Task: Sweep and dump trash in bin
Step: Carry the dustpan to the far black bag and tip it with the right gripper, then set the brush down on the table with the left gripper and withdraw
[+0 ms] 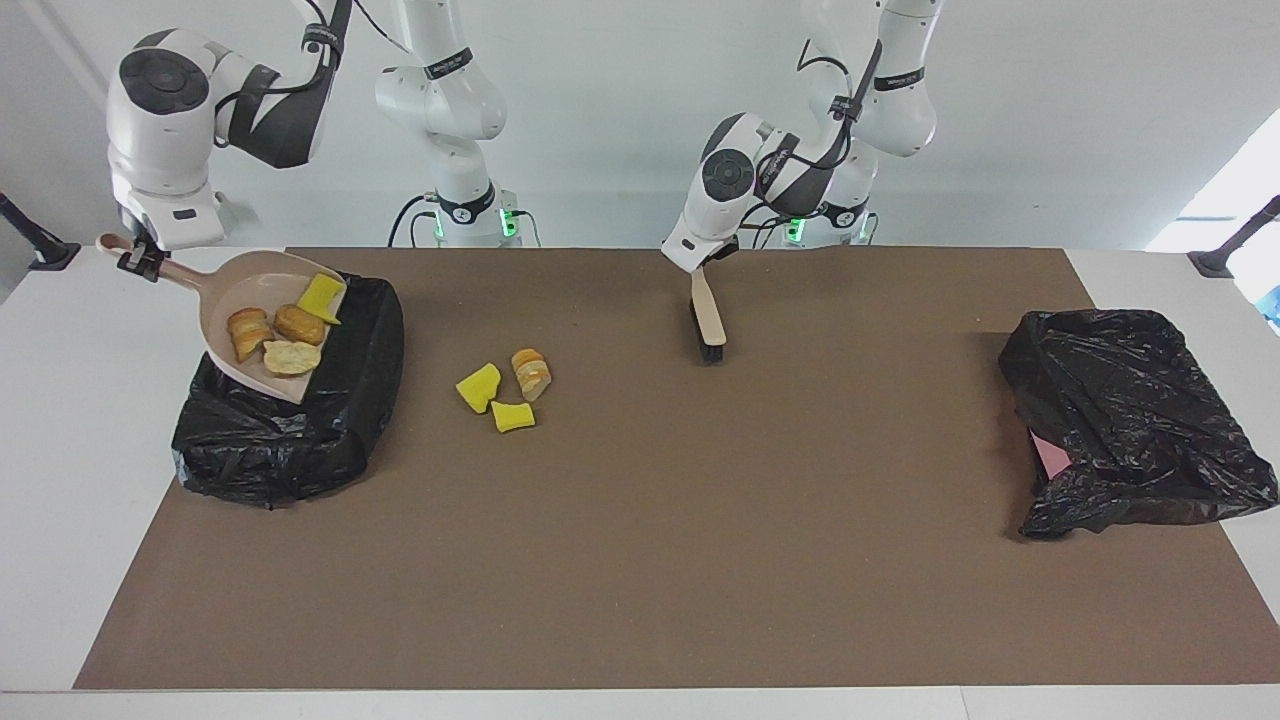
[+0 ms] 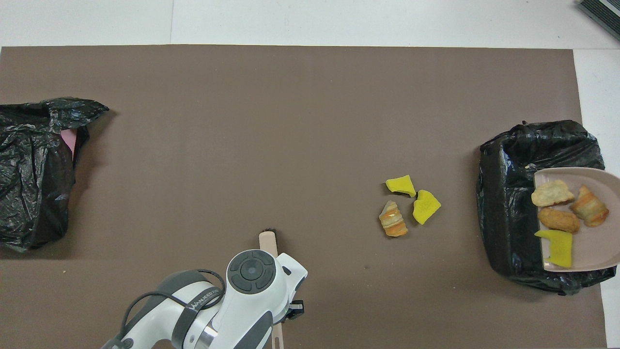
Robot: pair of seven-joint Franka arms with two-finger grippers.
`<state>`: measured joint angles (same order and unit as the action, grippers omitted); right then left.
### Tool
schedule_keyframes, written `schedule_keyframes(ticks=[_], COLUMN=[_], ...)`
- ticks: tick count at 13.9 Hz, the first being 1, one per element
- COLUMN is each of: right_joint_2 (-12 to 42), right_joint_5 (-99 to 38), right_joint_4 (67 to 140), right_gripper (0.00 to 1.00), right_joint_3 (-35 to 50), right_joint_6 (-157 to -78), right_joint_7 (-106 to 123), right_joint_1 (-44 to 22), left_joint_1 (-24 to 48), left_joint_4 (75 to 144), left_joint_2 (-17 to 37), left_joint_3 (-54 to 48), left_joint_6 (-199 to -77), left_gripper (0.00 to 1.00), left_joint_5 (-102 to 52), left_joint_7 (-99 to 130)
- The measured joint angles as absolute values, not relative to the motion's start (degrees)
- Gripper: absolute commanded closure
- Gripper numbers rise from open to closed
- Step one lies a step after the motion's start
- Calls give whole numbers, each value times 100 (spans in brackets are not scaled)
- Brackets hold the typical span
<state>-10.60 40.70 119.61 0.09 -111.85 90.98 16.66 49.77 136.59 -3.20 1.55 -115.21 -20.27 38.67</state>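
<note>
My right gripper (image 1: 140,262) is shut on the handle of the beige dustpan (image 1: 250,280), which hangs tilted over the black-lined bin (image 1: 280,440) at the right arm's end. Several pieces of trash (image 1: 290,357) lie in the pan (image 2: 596,247): bread lumps and a yellow sponge chunk. On the mat beside the bin (image 2: 503,208) lie two yellow sponge chunks (image 1: 478,387) (image 2: 426,206) and one bread lump (image 1: 531,372) (image 2: 393,219). My left gripper (image 1: 712,265) (image 2: 290,310) is shut on the brush (image 1: 708,315) (image 2: 268,239), bristles down at the mat, near the robots.
A second black bag (image 1: 1130,420) (image 2: 34,165) with something pink inside lies at the left arm's end of the brown mat (image 1: 640,560). White table edges surround the mat.
</note>
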Motion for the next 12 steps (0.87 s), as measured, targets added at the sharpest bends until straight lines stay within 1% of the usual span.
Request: schedule_keyframes(ticks=[2,3,4,6,9,12], right_joint_2=[-1167,-1209,-1239,-1294,-1470,-1533], right_joint_5=[4333,4418,4444,4586,4951,5325], right_joint_4=[12036,12060,12082,12101,12105,12124], right_gripper=[100,100,100,100,100,100], right_joint_3=[20,21,21,49,167,235], right_joint_6=[-11185,-11185,-11185,-11184,-11019,-10977], right_joint_7=[9098,9098,9098,9098,8932,8163], right_joint_1=[1581,1583,1584,1579,1403,1310], left_joint_1=[4982,4988,4993,4992,4897,4367], left_joint_4=[13699,13699,13699,13684,13592,13286], left_joint_2=[-334,-342,-346,-359,-392,-357], left_joint_3=[156,156,156,172,270,313], left_joint_6=[-11525,-11527,-11537,-11568,-11591,-11605], left_gripper=[100,13,0,0,0,0], left_joint_5=[-2027,-2027,-2027,-2028,-2028,-2001], left_joint_7=[3920,4017,4091,4176,4224,4198])
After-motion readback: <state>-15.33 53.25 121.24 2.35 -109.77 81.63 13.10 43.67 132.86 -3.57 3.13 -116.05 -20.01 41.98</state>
